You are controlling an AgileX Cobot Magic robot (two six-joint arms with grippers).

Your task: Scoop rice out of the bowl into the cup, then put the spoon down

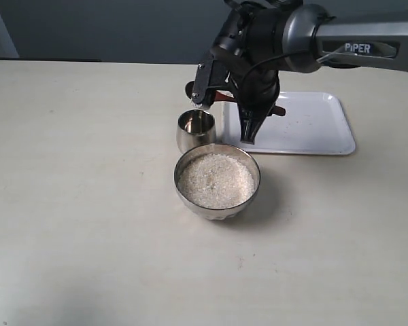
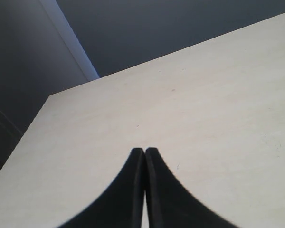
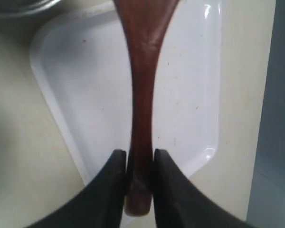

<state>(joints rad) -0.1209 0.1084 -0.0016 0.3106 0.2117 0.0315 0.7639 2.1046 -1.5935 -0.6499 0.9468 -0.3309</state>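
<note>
The steel bowl [image 1: 253,178] stands at the table's middle, filled with white rice [image 1: 216,180]. Just behind it and to its left stands the small steel cup [image 1: 195,130]; what it holds does not show. My right gripper [image 1: 249,125] [image 3: 137,153] is shut on the handle end of the reddish-brown wooden spoon [image 1: 221,96] [image 3: 142,71]. The spoon is held above the table and reaches across the tray's corner, its head at the cup's far rim. My left gripper [image 2: 145,151] is shut on nothing over bare table, outside the exterior view.
A white tray [image 1: 313,122] [image 3: 190,95] with a few stray grains lies behind and to the right of the bowl, under my right arm. A steel rim [image 3: 19,5] shows at a corner of the right wrist view. Pale tabletop [image 1: 75,204] stretches left and in front.
</note>
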